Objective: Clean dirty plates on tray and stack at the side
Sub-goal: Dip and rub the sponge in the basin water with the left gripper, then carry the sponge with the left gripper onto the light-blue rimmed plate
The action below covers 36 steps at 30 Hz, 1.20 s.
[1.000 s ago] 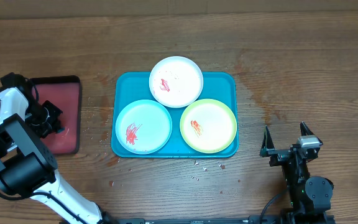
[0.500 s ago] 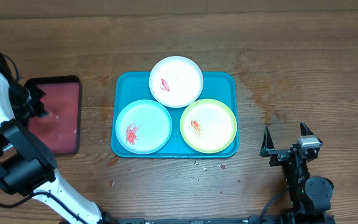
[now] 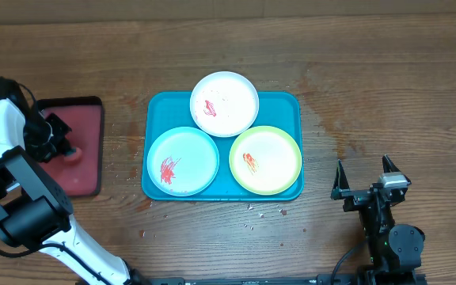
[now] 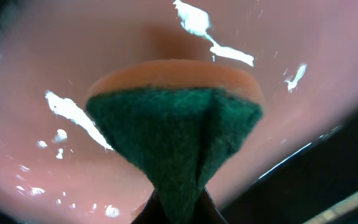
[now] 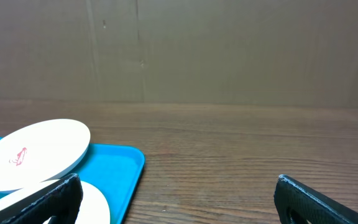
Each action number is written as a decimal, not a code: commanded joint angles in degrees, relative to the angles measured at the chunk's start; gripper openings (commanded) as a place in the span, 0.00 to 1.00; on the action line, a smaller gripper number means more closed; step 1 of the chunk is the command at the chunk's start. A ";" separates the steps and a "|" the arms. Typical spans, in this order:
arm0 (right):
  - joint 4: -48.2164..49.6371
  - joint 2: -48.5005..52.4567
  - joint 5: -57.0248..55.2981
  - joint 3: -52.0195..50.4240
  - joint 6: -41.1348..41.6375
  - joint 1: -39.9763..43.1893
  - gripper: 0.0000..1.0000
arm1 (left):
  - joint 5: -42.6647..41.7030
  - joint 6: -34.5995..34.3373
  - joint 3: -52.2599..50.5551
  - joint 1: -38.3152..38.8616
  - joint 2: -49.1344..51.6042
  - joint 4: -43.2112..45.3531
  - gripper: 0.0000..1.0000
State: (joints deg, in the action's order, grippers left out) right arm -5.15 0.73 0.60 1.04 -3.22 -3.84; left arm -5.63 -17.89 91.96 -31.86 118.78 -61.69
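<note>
Left gripper [image 3: 56, 141] is seen pressed together on a sponge with a dark green scouring face and an orange foam back [image 4: 176, 134], which is pinched at its lower end and held just above the wet, glossy pink-red inside of a small black-rimmed rectangular tray [image 3: 87, 120] at the left of the brown wooden table [image 3: 386, 71]. Right gripper [image 3: 365, 179] is held spread, with nothing between its fingers, near the front right of the table and well apart from the large turquoise-blue rectangular plastic tray [image 3: 290, 104]. Three small round plates are found on that tray at the table's middle: the white-rimmed plate [image 3: 224, 103] is laid across the far rim, the pale-blue-rimmed plate [image 3: 183, 161] is placed front left, and the yellow-green-rimmed plate [image 3: 265, 160] front right. Red or orange smears are seen on all three white centres. A few small crumbs [image 3: 253, 209] are scattered on the wood just in front of the turquoise tray.
</note>
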 commanded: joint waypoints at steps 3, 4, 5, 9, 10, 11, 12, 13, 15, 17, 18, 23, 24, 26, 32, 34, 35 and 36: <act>0.33 -0.57 -0.55 -0.57 -0.22 -0.28 1.00 | -6.05 4.68 6.84 0.33 -1.36 -5.97 0.04; 0.33 -0.57 -0.55 -0.57 -0.22 -0.28 1.00 | -6.82 5.49 9.01 0.33 -1.38 -8.07 0.04; 0.33 -0.57 -0.57 -0.57 -0.22 -0.28 1.00 | -7.56 6.16 12.44 0.42 -1.44 -11.47 0.04; 0.33 -0.57 -0.55 -0.57 -0.22 -0.28 1.00 | -7.50 5.64 18.93 0.92 -1.60 -19.06 0.04; 0.33 -0.57 -0.55 -0.57 -0.22 -0.28 1.00 | -7.28 5.68 18.97 1.20 -1.60 -19.47 0.04; 0.33 -0.57 -0.55 -0.57 -0.22 -0.28 1.00 | -4.26 5.35 17.57 1.81 -1.51 -17.99 0.04; 0.33 -0.57 -0.57 -0.57 -0.22 -0.28 1.00 | -1.77 4.31 15.93 2.16 -1.51 -16.00 0.04; 0.33 -0.57 -0.55 -0.57 -0.22 -0.28 1.00 | 1.31 2.05 13.44 2.51 -1.51 -13.27 0.04; 0.33 -0.57 -0.55 -0.57 -0.22 -0.28 1.00 | 3.52 -0.96 7.74 2.99 -1.31 -7.93 0.04; 0.33 -0.57 -0.55 -0.57 -0.22 -0.28 1.00 | 2.21 -0.74 1.22 3.39 -1.25 -2.43 0.04; 0.33 -0.57 -0.57 -0.57 -0.22 -0.28 1.00 | 2.23 -0.76 0.94 3.39 -1.25 -2.27 0.04; 0.33 -0.57 -0.55 -0.57 -0.22 -0.28 1.00 | -2.27 -0.13 13.07 3.30 -1.49 -13.25 0.04; 0.33 -0.57 -0.55 -0.57 -0.22 -0.28 1.00 | -3.39 0.59 16.02 3.43 -1.51 -16.09 0.04; 0.33 -0.57 -0.55 -0.57 -0.22 -0.28 1.00 | -5.66 2.82 22.60 4.09 -1.60 -22.47 0.04; 0.33 -0.57 -0.57 -0.57 -0.22 -0.28 1.00 | -6.75 3.39 30.34 10.19 -4.04 -30.84 0.04; 0.33 -0.57 -0.55 -0.57 -0.22 -0.28 1.00 | -6.75 4.33 29.94 14.03 -5.05 -31.93 0.04; 0.33 -0.57 -0.57 -0.57 -0.22 -0.28 1.00 | -6.73 4.96 29.90 16.20 -5.25 -32.52 0.04; 0.33 -0.57 -0.55 -0.57 -0.22 -0.28 1.00 | -6.71 5.88 29.90 19.08 -5.25 -33.11 0.04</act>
State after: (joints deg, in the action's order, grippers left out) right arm -5.17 0.69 0.60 1.04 -3.22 -3.84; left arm -10.37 -15.44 121.08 -20.10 115.50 -93.60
